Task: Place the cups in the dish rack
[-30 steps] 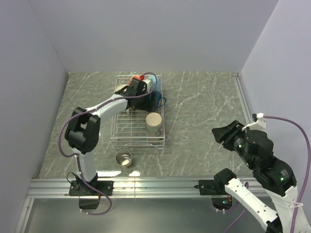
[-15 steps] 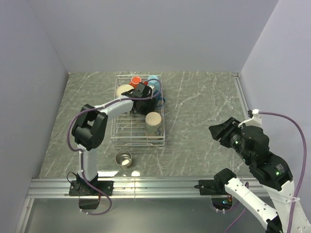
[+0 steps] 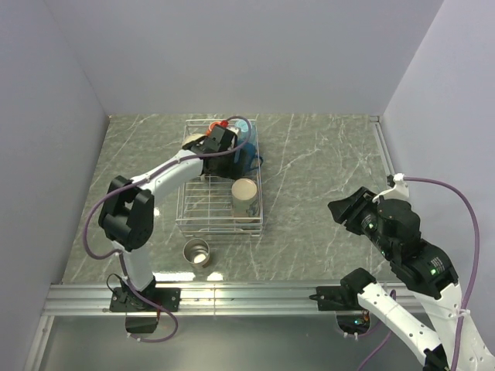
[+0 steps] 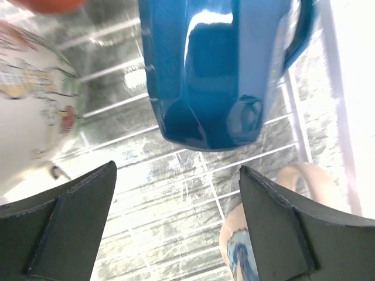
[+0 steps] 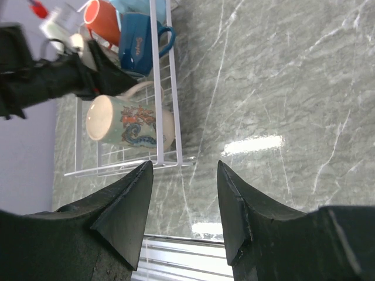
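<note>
Steel mug [image 3: 196, 252]: top view only

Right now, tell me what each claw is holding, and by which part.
Nothing is held. The left claw stands open just short of the blue mug, not touching it; the right claw hangs open over the table.

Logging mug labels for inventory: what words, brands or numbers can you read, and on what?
No text is legible.
dark blue mug: pale script on its side, too small to read.
white mug: printed markings, blurred.
beige mug: painted pattern, no lettering seen.
</note>
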`<state>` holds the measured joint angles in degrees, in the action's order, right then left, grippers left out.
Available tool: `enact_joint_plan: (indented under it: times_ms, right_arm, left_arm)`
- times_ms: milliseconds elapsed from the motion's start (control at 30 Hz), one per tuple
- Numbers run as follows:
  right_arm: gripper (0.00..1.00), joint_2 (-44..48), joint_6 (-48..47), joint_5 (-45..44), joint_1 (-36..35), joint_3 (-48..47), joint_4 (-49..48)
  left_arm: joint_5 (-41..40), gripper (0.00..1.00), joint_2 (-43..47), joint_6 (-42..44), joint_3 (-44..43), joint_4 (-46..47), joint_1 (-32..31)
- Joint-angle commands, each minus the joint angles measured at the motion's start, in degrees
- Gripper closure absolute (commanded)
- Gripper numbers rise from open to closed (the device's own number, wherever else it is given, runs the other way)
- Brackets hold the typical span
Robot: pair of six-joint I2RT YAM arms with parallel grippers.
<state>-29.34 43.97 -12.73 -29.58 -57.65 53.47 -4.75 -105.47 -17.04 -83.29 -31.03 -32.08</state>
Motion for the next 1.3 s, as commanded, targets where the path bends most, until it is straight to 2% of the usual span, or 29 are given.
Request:
enact_joint_plan:
  times_ms: [0, 567, 700, 833, 867, 967, 1000, 1033, 1100, 1133, 1267]
  right_arm:
    - [0.45, 0.34, -0.64, -0.19, 0.23, 0.43, -2.15]
    - [0.45, 1.04, -1.16, -1.59, 0.4, -1.33, 1.37]
    - [0.45, 1.48, -0.99, -1.86, 0.23, -1.06, 1.72]
    - [0.45, 1.57, -1.07, -2.21, 0.32, -0.89, 1.46]
    - [0.45, 1.48, -0.99, -2.21, 0.32, -0.63, 1.37]
    - [0.45, 1.31, -0.99, -1.77, 0.31, -0.01, 0.32]
    - [0.45, 1.22, -0.99, -1.51, 0.23, 0.08, -0.29]
    - [0.45, 1.13, -1.07, -1.51, 0.31, 0.25, -0.56]
    - [0.45, 0.87, -1.16, -1.16, 0.32, 0.61, -1.44]
    - [0.45, 0.69, -1.34, -1.07, 0.32, 0.61, -1.79]
    - [0.45, 0.34, -1.51, -0.45, 0.31, 1.66, -3.37]
  left_arm:
    - [-1.05, 0.09, 2.21, 2.09, -2.05, 1.49, 0.17]
    - [0.1, 0.05, -9.4, 2.97, -11.02, 4.48, 0.08]
    - [0.18, 0.08, -11.59, 3.15, -13.3, 2.73, 0.17]
    - [1.15, 0.24, -11.25, 3.15, -12.78, 3.07, 0.35]
    - [1.24, 0.33, -10.99, 3.06, -12.17, 3.34, 0.26]
    - [1.5, 0.51, -10.11, 3.24, -11.64, 3.61, 0.26]
    - [1.41, 0.53, -10.11, 3.33, -11.9, 2.65, 0.26]
    - [1.59, 0.61, -10.02, 3.59, -12.51, 2.2, 0.26]
    - [1.68, 0.68, -9.76, 3.68, -13.48, -0.33, 0.26]
    - [1.85, 0.75, -9.67, 3.77, -14.53, -1.22, 0.26]
    - [2.29, 0.88, -8.7, 4.29, -18.04, -7.89, 0.43]
